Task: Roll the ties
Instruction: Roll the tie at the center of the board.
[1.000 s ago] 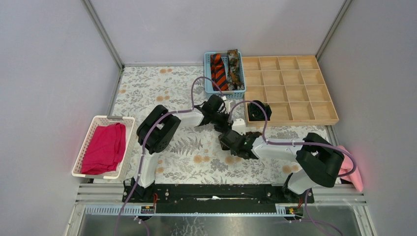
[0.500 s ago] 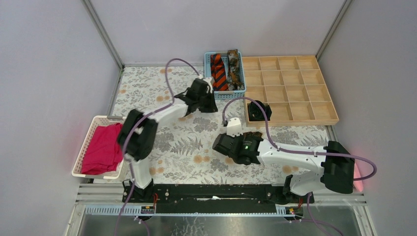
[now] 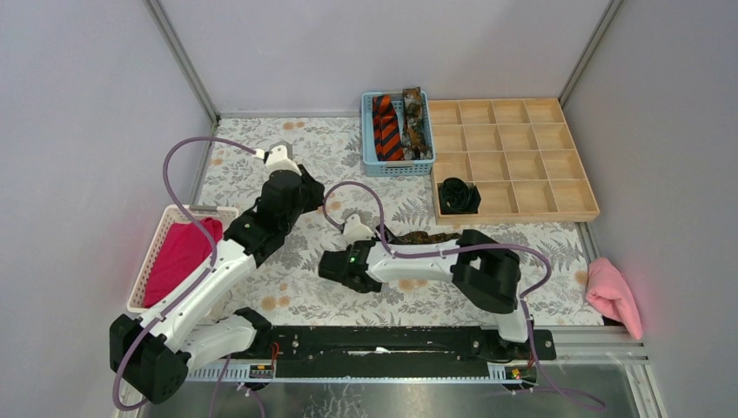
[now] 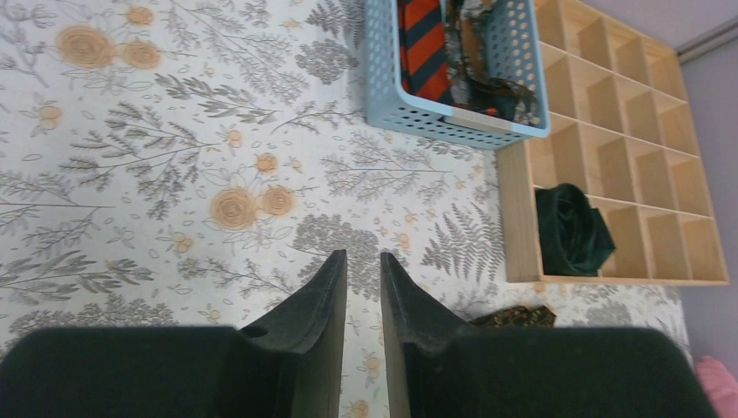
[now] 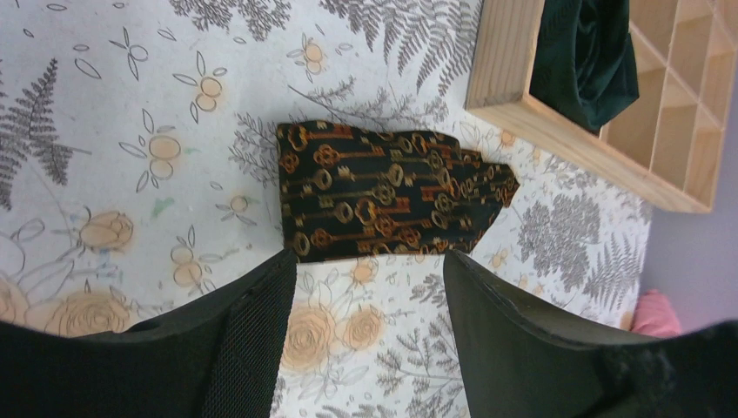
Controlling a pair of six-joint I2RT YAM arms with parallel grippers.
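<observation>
I am counting four ties: an orange-and-black striped tie (image 3: 385,127) and a brown mottled tie (image 3: 415,122) are lying side by side in the one blue basket (image 3: 397,166). A black coil (image 3: 458,195) is sitting in a near-left compartment of the sixteen-compartment wooden tray (image 3: 522,152), and a folded dark tie with gold keys (image 5: 383,196) is lying flat on the counter (image 3: 261,148) just in front of that tray. One white basket (image 3: 153,249) is holding a magenta cloth (image 3: 181,261), and one pink cloth (image 3: 613,296) is lying at the near right. The left arm is stretching diagonally from a low elbow at the near-left corner. The left gripper (image 4: 363,257) is hovering over bare counter, its jaws barely parted and gripping nothing. The right arm is folding at the elbow and reaching leftward, and the right gripper (image 5: 370,261) is hanging with its jaws wide beside the near edge of the key-patterned tie, also empty. Half a second ago the left gripper was up against the blue basket; it is now drawing back and to the left, while the right gripper is sliding further left, uncovering the folded tie in the overhead view.
</observation>
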